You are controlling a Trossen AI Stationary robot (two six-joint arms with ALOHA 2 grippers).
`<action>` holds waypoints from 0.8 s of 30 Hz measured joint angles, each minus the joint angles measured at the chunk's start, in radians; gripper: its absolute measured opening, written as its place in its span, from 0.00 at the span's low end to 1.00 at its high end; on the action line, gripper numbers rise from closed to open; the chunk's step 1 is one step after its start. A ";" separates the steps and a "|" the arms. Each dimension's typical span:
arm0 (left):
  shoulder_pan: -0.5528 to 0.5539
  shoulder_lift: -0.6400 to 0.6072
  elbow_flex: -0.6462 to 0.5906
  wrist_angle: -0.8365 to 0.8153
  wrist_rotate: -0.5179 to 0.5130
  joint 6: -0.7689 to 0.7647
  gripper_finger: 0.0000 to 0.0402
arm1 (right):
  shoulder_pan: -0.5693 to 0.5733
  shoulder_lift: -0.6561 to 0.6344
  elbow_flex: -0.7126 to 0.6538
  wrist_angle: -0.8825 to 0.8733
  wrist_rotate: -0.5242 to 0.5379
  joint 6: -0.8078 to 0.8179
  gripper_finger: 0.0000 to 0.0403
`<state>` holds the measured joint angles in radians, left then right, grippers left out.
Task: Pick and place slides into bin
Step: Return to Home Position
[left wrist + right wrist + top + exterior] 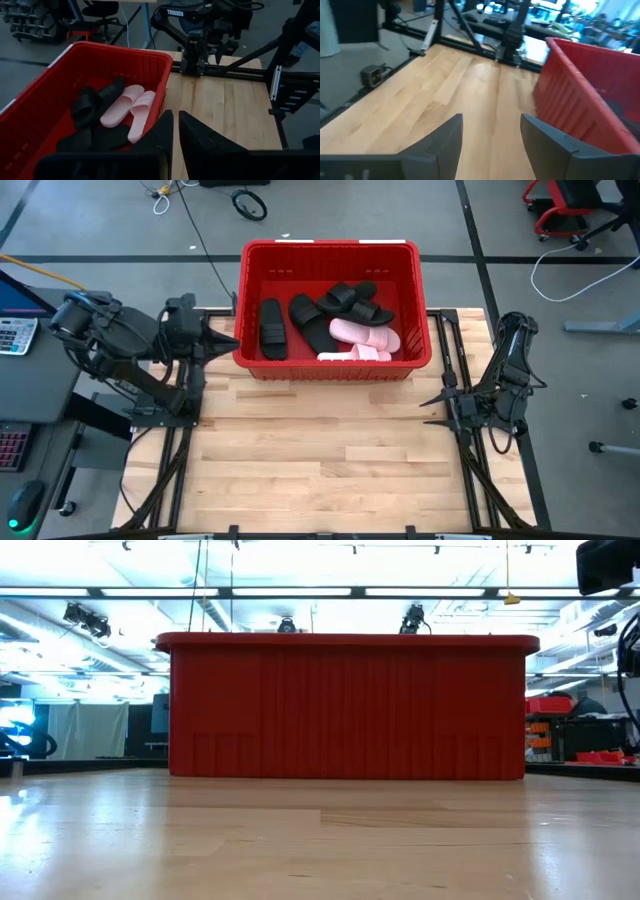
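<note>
The red bin [252, 300] stands at the table's far middle. In it lie several black slides [272, 328] and two pale pink slides [365, 334], side by side at its near right; they also show in the left wrist view [122, 105]. My left gripper [232, 339] is shut and empty, just outside the bin's left wall near its near corner. My right gripper [430, 400] is open and empty above the table's right part, off the bin's near right corner. The low view shows only the bin's near wall [346, 705].
Bare wooden table [320, 460] stretches from the bin to the near edge. Dark frame rails [160, 470] run along both sides of the table. A calculator [15, 335] lies on a side desk at the left. Cables lie on the floor beyond the bin.
</note>
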<state>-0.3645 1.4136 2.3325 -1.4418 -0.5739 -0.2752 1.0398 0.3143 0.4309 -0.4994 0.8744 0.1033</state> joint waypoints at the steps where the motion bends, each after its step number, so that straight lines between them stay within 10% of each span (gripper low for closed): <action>1: 0.000 0.001 0.000 0.000 0.000 0.000 0.09 | -0.003 0.001 0.000 0.000 0.017 0.001 0.51; 8: 0.000 0.000 -0.001 0.024 -0.002 0.024 0.11 | -0.067 -0.022 0.047 0.032 0.212 0.159 0.51; 24: 0.000 0.000 -0.001 0.218 0.000 0.130 0.08 | -0.335 0.047 0.053 0.292 -0.274 -0.005 0.51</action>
<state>-0.3641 1.4139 2.3319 -1.2242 -0.5735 -0.1451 0.7048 0.3617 0.4835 -0.2071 0.6006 0.0980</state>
